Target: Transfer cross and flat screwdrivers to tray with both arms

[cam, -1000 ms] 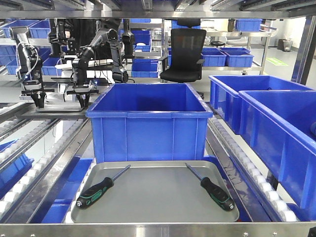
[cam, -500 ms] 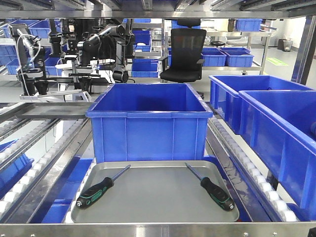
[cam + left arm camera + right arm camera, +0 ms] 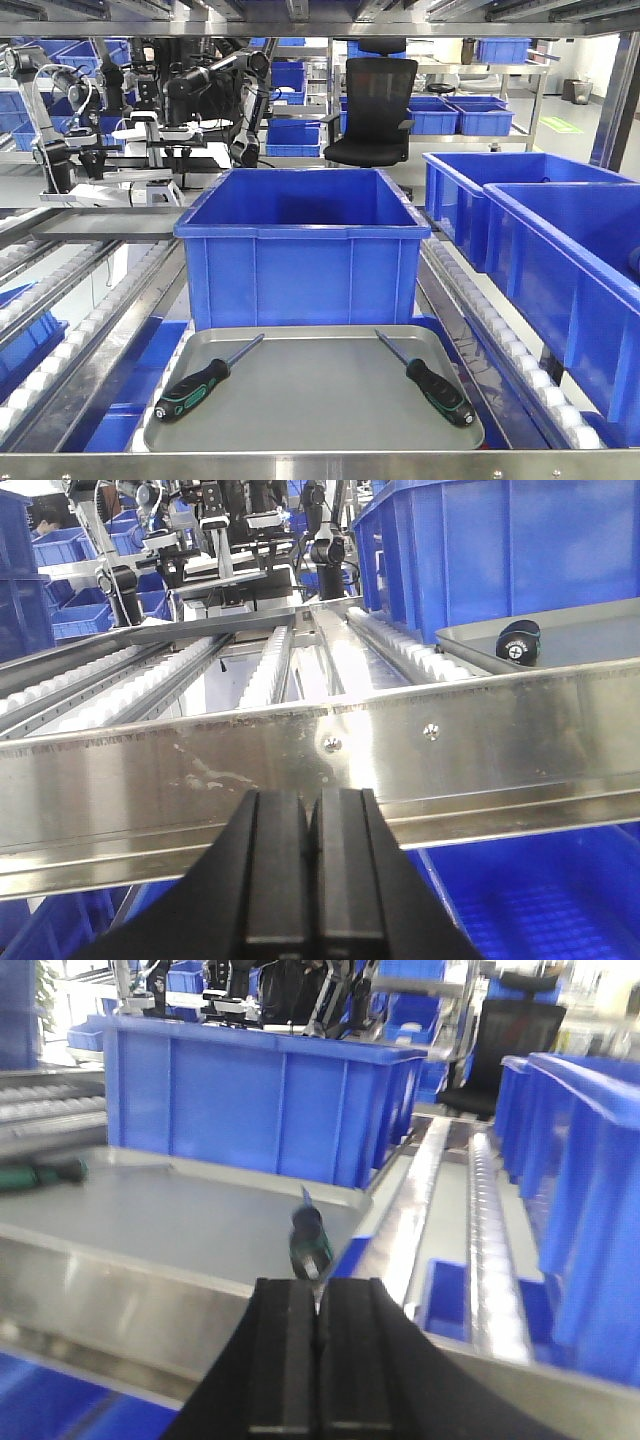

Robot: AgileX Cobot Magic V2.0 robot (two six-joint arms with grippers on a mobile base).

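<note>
Looking out from the front view, I see the grey tray (image 3: 315, 400) low at six o'clock, with both screwdrivers already lying inside it: the left screwdriver (image 3: 195, 387) near eight o'clock of the tray, shaft aimed toward one o'clock, and the right screwdriver (image 3: 432, 384) near four o'clock, shaft aimed toward eleven o'clock. I judge the transfer finished. A deep blue bin (image 3: 302, 250) stands just behind the tray at twelve o'clock, more blue bins (image 3: 545, 250) at three o'clock, and a black office chair (image 3: 375, 105) far behind.

From my left wrist, my left fingers (image 3: 310, 865) are pressed together and carry nothing. A steel rail (image 3: 320, 750) crosses directly ahead of them; the butt of a screwdriver handle (image 3: 519, 643) shows at two o'clock inside the tray.

From my right wrist, my right fingers (image 3: 318, 1360) are likewise pressed together and bare, sitting low before the tray's rim (image 3: 150, 1260), with one handle pointing at me just beyond. The view is blurred. The risk I judge: pulling back carelessly could knock the rail or tray edge, jolting the tray and rolling a screwdriver toward its low rim.
</note>
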